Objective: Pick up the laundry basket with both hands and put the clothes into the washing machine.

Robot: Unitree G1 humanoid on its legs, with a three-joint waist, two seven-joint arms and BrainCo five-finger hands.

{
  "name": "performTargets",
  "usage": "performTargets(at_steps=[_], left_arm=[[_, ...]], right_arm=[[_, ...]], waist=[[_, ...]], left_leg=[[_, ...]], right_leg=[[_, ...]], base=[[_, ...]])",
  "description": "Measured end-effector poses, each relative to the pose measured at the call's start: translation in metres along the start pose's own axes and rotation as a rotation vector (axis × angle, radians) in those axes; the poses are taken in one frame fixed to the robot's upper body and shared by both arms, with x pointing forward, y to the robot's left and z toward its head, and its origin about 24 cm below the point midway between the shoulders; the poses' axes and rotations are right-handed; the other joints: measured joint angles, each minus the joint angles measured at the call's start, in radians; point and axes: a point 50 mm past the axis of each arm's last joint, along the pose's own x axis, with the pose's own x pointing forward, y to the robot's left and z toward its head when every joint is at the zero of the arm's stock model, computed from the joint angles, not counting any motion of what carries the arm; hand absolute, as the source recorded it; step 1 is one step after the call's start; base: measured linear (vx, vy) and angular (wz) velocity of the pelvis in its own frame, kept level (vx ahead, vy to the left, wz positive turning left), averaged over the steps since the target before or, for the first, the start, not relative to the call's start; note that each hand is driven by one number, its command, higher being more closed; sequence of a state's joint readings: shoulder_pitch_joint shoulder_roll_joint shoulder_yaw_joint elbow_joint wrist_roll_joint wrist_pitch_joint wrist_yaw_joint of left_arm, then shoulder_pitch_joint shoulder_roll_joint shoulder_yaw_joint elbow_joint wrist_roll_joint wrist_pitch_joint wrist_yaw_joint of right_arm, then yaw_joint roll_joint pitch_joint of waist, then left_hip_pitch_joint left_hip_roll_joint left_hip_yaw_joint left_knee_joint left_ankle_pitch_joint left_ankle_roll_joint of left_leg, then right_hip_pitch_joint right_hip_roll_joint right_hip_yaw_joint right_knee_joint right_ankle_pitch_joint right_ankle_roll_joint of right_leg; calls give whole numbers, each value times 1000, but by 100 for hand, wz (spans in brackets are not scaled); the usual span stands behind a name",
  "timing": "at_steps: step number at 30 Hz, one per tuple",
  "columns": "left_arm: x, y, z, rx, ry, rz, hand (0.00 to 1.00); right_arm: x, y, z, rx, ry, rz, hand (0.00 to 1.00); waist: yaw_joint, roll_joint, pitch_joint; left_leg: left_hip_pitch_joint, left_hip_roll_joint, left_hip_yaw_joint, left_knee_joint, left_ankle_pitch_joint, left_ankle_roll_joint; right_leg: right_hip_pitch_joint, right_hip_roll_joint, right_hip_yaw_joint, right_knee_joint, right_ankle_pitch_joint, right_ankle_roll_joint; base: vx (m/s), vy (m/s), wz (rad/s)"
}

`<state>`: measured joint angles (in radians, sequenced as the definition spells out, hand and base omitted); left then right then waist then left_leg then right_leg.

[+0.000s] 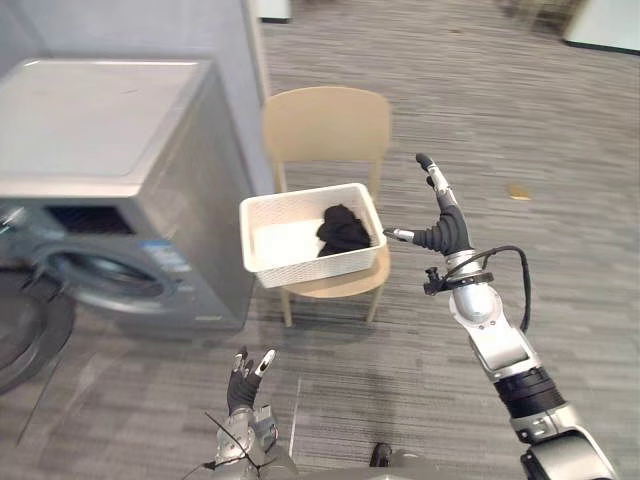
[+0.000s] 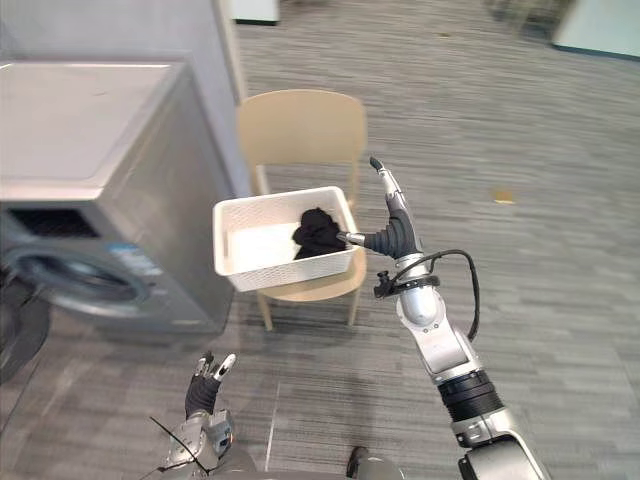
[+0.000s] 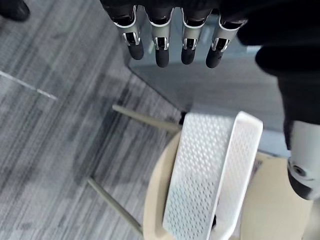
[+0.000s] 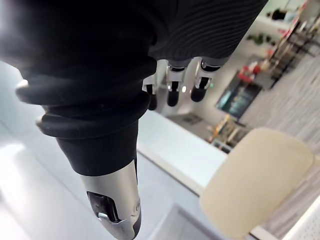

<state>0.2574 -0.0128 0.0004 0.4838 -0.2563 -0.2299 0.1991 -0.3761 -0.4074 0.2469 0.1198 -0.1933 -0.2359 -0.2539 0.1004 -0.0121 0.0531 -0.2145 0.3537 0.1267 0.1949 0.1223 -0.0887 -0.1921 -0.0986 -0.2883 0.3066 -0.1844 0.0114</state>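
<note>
Nearest the robot, the left hand (image 1: 242, 385) hung low over the grey carpet (image 1: 400, 340), its fingers straight and apart, with nothing in them. Further out, the right hand (image 1: 445, 232) was raised beside the chair, fingers stretched upward and spread, thumb reaching toward the right rim of the laundry basket (image 1: 300, 262) — whether it touched, I could not tell. It held nothing either. The white basket sat on the seat of a pale wooden chair (image 1: 325, 125), covering most of it, with only the seat's front and right edges showing. The dark clothes (image 1: 343, 230) lay bunched against the basket's right wall. Just left of the chair stood the grey washing machine (image 1: 100, 120), its round door (image 1: 30, 335) swung open at the front.
</note>
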Motion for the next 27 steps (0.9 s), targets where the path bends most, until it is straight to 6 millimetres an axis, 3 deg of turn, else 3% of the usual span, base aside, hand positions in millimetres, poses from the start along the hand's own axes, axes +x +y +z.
performTargets(at_steps=[2, 5, 9, 13, 15, 17, 19, 27], left_arm=[[-4, 6, -4, 11, 14, 14, 0], [-6, 5, -7, 44, 13, 3, 0], [-3, 4, -3, 46, -6, -7, 0], [6, 7, 14, 76, -64, -36, 0], [8, 10, 24, 88, -105, -40, 0], [10, 8, 39, 86, -170, -55, 0], [15, 2, 50, 79, -210, -71, 0], [19, -17, 74, 14, -300, -134, 0]], right_arm=[[5, 5, -4, -24, 9, 44, 0], [12, 13, 2, -60, -28, 127, 0], [29, 26, 3, -107, -42, 226, 0], [61, 20, -9, -256, 11, 279, 0], [81, 7, -11, -339, 39, 267, 0], [104, -24, -13, -458, 98, 217, 0], [113, -52, -16, -534, 160, 165, 0], [131, -137, -7, -699, 317, -24, 0]], waist=[[0, -1, 1], [31, -3, 6], [53, 3, 18], [92, -29, 118], [108, -31, 163], [117, -38, 209], [133, -43, 251], [127, -63, 360]], left_leg=[[14, -22, 43, -5, -33, 5], [-2, -59, 6, -6, -66, 14], [-56, -103, -27, -49, -120, -27], [-103, -170, -20, -56, -109, -18], [-127, -190, -10, -52, -99, -4], [-175, -201, -7, -49, -86, 10], [-190, -211, 0, -49, -82, 12], [-273, -210, 12, -55, -71, 16]], right_leg=[[41, 1, -42, -41, 15, 4], [57, -16, -68, -72, 46, 21], [-11, -48, -74, -84, 88, 62], [-19, -104, -70, -190, 183, 101], [-24, -117, -67, -234, 222, 105], [-48, -118, -69, -289, 271, 107], [-54, -117, -65, -323, 300, 109], [-131, -107, -49, -369, 354, 109]], base=[[1, -2, 65], [-26, 121, 28], [-68, 222, 12], [-117, 230, 6], [-75, 145, 3], [-77, 87, -2], [-42, 62, -10], [7, 4, -10]])
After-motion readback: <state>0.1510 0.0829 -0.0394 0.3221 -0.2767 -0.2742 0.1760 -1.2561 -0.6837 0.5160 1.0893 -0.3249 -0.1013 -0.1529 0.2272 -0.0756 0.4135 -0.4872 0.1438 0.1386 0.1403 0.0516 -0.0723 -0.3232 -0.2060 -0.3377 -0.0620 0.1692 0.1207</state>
